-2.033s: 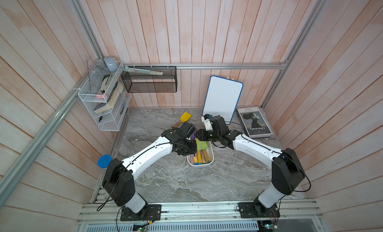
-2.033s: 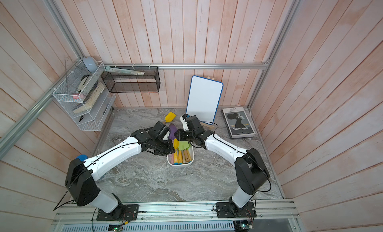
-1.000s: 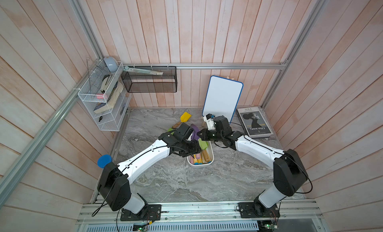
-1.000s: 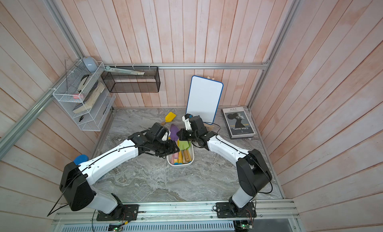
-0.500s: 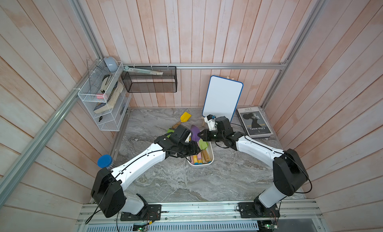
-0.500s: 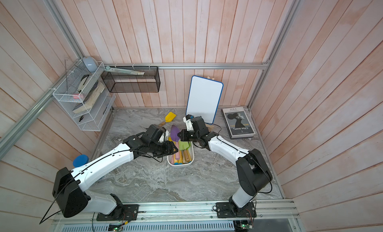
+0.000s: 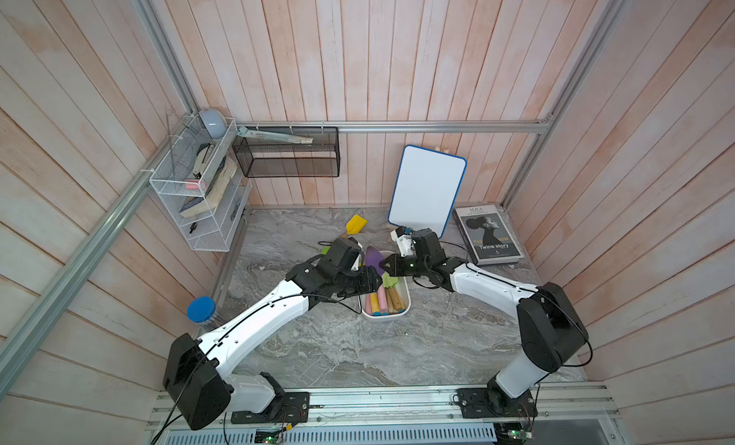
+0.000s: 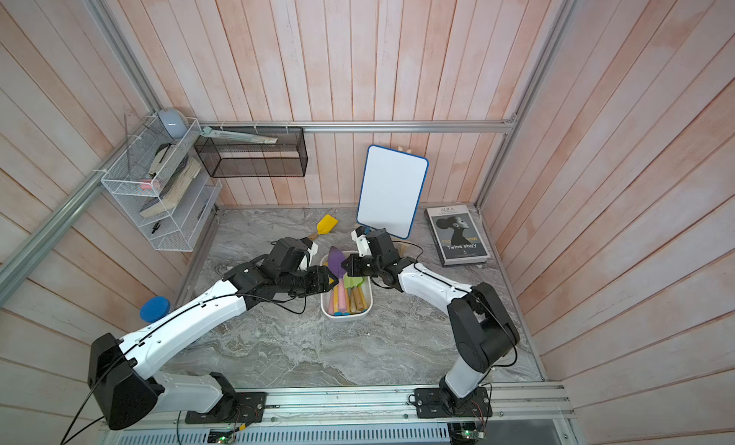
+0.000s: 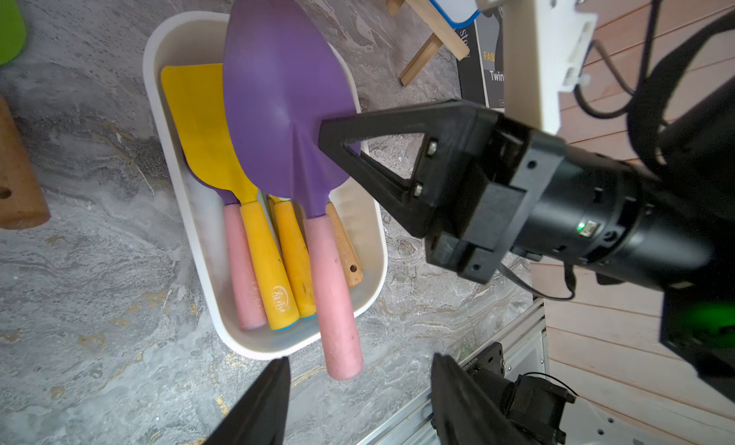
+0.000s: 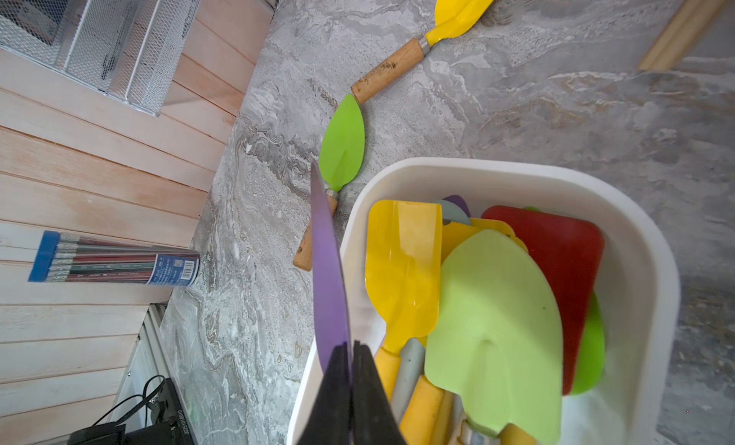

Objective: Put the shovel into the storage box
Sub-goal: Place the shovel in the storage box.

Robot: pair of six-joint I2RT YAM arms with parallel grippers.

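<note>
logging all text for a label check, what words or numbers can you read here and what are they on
"ALILA": top of the book cover.
"Twins story": lower on the same cover.
"FAS": start of an orange word above that; the rest is partly hidden and unclear.
Yellow shovel handle: a small logo, too blurred to read.
Pencil tube label: barcode and print, too small to read.
Whiteboard: blank.

Grey marbled desk [image 7: 318,343], white box [image 7: 384,318] near the middle, yellow shovel [image 7: 356,225] and green shovel [image 10: 343,144] loose behind the box, book [image 7: 487,234] flat in the far right corner, whiteboard [image 7: 427,190] standing beside the book, pencil tube [image 7: 202,309] at the left edge
</note>
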